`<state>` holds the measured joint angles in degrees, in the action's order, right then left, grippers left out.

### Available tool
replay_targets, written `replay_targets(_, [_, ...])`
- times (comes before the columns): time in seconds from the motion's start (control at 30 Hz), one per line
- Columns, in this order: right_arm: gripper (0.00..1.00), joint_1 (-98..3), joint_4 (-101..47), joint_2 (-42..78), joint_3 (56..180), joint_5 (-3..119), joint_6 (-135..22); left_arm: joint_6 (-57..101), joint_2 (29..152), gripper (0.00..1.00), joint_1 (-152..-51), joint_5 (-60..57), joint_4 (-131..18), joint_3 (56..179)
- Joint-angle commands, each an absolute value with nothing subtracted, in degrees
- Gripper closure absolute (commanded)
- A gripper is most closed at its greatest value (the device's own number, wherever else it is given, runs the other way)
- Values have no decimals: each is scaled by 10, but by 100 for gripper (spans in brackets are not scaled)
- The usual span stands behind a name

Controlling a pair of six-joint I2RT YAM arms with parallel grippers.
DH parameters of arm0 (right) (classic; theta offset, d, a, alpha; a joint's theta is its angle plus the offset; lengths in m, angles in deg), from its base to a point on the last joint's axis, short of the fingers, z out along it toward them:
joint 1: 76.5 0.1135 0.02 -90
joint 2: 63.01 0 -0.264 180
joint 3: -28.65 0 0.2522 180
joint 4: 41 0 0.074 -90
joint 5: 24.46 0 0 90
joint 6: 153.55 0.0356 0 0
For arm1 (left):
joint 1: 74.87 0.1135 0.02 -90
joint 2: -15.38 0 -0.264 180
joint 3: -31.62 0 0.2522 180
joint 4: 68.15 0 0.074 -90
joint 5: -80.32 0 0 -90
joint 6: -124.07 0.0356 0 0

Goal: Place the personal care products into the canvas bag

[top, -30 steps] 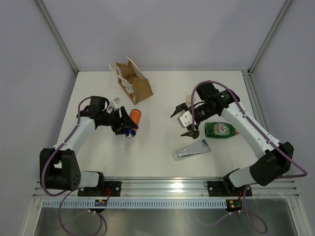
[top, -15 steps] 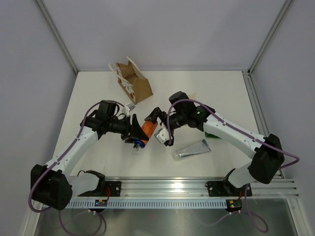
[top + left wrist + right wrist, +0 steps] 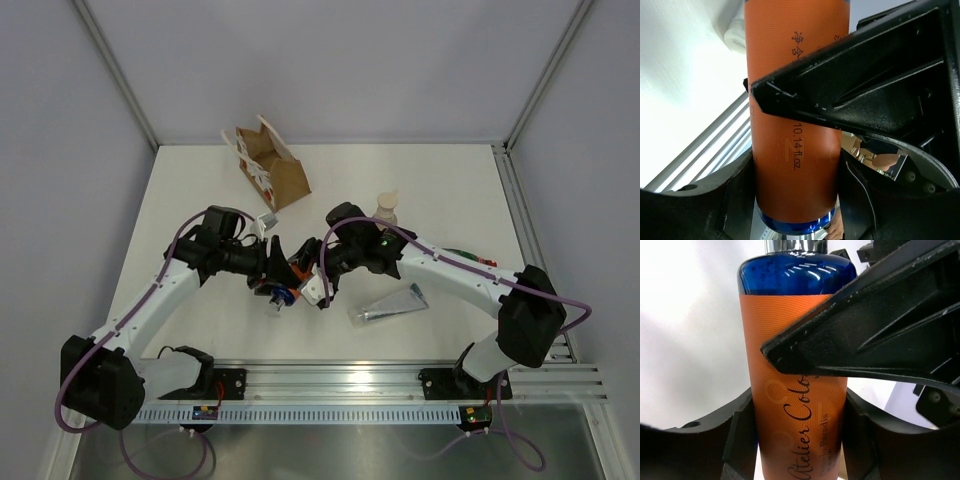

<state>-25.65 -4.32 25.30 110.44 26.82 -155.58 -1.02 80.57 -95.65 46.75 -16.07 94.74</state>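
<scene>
Right wrist: tool (image 3: 798, 405) now around bottle (image 3: 790, 335)

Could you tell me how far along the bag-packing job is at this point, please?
Done: nothing yet; the tan canvas bag stands apart. In hand: the orange cylindrical bottle, gripped by the left tool and the right tool together, mid-table. Remaining: it, plus the beige pump bottle, silver-grey flat tube and green squeeze bottle, all on the white table.
</scene>
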Motion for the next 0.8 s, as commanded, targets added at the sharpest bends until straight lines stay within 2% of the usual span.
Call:
replay_targets(0.0, [70,-253,-43,246,1125,284,-1521,-10,781,83,-957,513,-189,971])
replay_targets(0.03, [73,-253,-41,244,1126,282,-1512,-8,781,69,-957,506,-176,975])
replay_targets(0.13, [79,-253,-45,234,1122,273,-1474,19,783,47,-945,471,-141,1006])
replay_targets(0.17, [80,-253,-44,229,1122,270,-1463,34,781,43,-938,454,-120,1014])
replay_targets(0.2, [82,-254,-46,225,1121,268,-1452,44,780,34,-923,441,-106,1035])
replay_targets(0.27, [84,-254,-43,215,1115,255,-1420,73,770,24,-911,402,-72,1064])
replay_targets(0.47, [90,-254,-39,196,1110,223,-1317,112,728,13,-896,281,-55,1130])
replay_targets(0.53, [92,-260,-46,194,1114,211,-1250,122,713,13,-896,244,-71,1129])
replay_targets(0.6, [98,-274,-60,194,1128,167,-1176,130,666,12,-896,171,-102,1115])
replay_targets(0.63, [100,-299,-88,192,1130,149,-1079,131,641,12,-896,149,-159,1079])
replay_targets(0.7, [100,-324,-125,189,1128,103,-982,120,540,12,-896,76,-244,1021])
replay_targets(0.73, [100,-344,-160,187,1126,89,-897,118,502,9,-896,62,-348,988])
replay_targets(0.77, [100,-352,-175,187,1123,75,-859,110,431,2,-896,35,-407,915])
